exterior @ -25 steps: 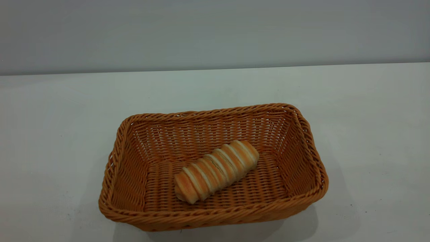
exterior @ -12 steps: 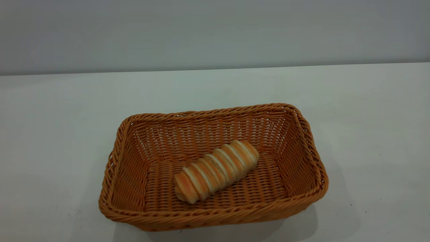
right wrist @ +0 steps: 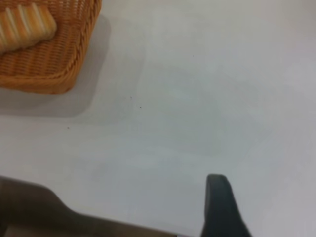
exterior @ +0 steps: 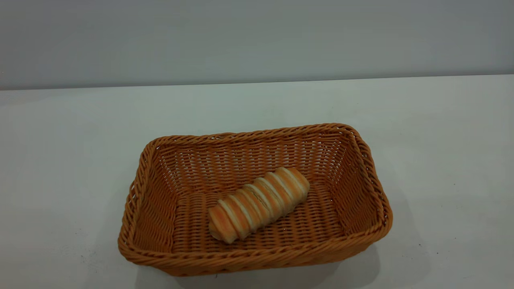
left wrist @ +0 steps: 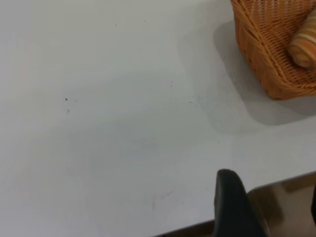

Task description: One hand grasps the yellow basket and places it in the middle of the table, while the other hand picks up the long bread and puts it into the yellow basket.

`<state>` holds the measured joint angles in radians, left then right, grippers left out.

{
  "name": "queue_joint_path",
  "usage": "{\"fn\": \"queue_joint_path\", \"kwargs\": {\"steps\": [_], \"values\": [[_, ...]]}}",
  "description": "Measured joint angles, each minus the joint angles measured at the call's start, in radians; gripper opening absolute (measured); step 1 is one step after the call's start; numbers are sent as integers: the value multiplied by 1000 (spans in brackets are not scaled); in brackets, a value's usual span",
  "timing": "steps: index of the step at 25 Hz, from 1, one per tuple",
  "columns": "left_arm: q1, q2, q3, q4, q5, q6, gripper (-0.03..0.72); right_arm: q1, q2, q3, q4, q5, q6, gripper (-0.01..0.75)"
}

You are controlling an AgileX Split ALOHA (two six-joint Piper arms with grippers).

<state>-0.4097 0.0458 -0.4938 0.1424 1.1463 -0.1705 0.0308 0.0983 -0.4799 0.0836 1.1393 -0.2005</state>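
The yellow basket [exterior: 361, 168] stands in the middle of the white table [exterior: 60, 140]. The long bread [exterior: 259, 204] lies slantwise on the basket's floor, free of any gripper. Neither gripper shows in the exterior view. In the left wrist view, my left gripper [left wrist: 274, 200] hangs open and empty over the table's edge, far from the basket's corner [left wrist: 269, 64] and the bread's end [left wrist: 303, 47]. In the right wrist view, only part of my right gripper [right wrist: 219, 207] shows, above bare table, well apart from the basket [right wrist: 54, 64] and the bread [right wrist: 24, 27].
The table's edge and the brown floor beyond it show in the left wrist view [left wrist: 281, 197] and in the right wrist view [right wrist: 29, 207]. A grey wall [exterior: 257, 36] stands behind the table.
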Motion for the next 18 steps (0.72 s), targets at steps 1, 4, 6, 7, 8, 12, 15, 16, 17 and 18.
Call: {"fn": "queue_joint_path", "kwargs": {"steps": [1, 4, 6, 7, 8, 12, 15, 16, 17, 18], "values": [[0, 0, 0, 0, 0, 0, 435, 0, 0, 0, 0, 0, 0, 496], [0, 0, 0, 0, 0, 0, 435, 0, 0, 0, 0, 0, 0, 496], [2, -2, 1, 0, 0, 0, 435, 0, -2, 0, 0, 0, 0, 496], [14, -6, 1, 0, 0, 0, 435, 0, -7, 0, 0, 0, 0, 496], [39, -11, 1, 0, 0, 0, 435, 0, -15, 0, 0, 0, 0, 496], [194, -43, 1, 0, -1, 0, 435, -5, -66, 0, 0, 0, 0, 496], [286, -63, 1, 0, 0, 0, 435, -22, -110, 0, 0, 1, 0, 496], [308, -66, 1, 0, 0, 0, 435, -23, -115, 0, 0, 1, 0, 496], [323, -67, 1, 0, 0, 0, 435, -23, -115, 0, 0, 1, 0, 496], [337, -68, 1, 0, 0, 0, 435, -23, -115, 0, 0, 1, 0, 496]]}}
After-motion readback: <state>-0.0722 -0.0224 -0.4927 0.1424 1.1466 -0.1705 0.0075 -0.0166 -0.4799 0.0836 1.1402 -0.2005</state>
